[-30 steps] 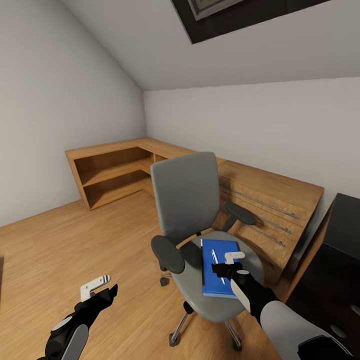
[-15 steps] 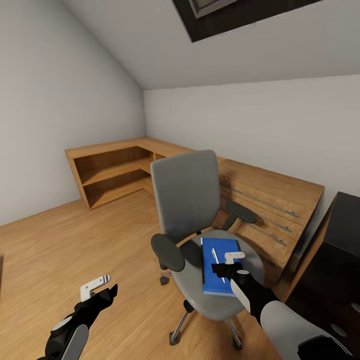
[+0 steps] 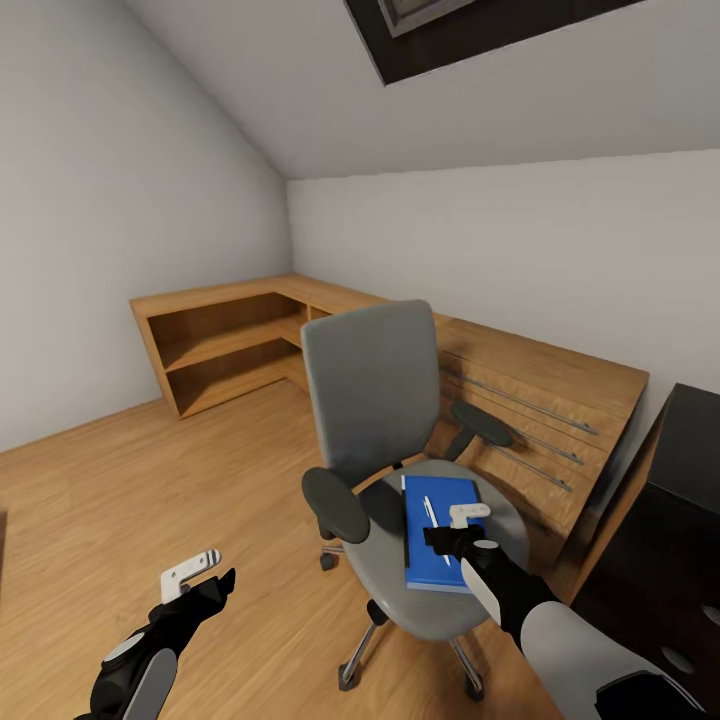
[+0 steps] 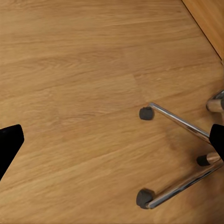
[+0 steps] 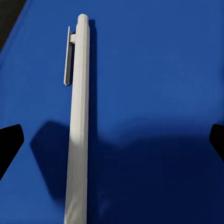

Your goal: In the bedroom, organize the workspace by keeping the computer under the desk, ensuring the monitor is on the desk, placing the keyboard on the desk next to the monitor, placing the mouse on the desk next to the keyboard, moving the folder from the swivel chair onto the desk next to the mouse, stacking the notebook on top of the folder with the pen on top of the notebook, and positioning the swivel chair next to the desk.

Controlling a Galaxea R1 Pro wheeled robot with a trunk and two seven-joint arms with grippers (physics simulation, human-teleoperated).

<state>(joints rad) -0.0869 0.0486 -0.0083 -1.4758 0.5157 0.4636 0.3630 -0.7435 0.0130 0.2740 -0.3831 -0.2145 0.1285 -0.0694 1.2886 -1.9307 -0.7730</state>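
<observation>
right gripper (image 3: 452,528) is hanging just over the chair seat with its fingers spread apart, nothing between them. in the right wrist view you can see both dark fingertips (image 5: 9,147) way out at the edges of the frame, and the pen (image 5: 77,126) sits in the gap but off toward one finger, not centred. the pen lies straight below the gripper, flat on the folder (image 5: 154,93), with its clip end pointing away from the wrist. its long axis runs along the gripper's reach, so across the line between the two fingers. my read is that closing would pinch it across its thin width, which is what you want, though a small sideways nudge to centre it first looks worthwhile.

going outward, the folder (image 3: 440,535) is flat on the chair (image 3: 385,420) seat, long side running away from the robot, same way as the pen (image 3: 434,524). the desk (image 3: 690,470) is off to the right of the hand, just a black edge of it showing, close beside the chair.

left gripper (image 3: 200,580) is also spread wide, empty, hanging out over bare wood floor (image 4: 84,93) well to the left of the chair. its wrist view catches the chair's silver legs and casters (image 4: 146,113) off to one side. so the right arm is clearly the nearer one for the pen.

a long wooden cabinet (image 3: 250,340) runs along the walls beyond the chair.
</observation>
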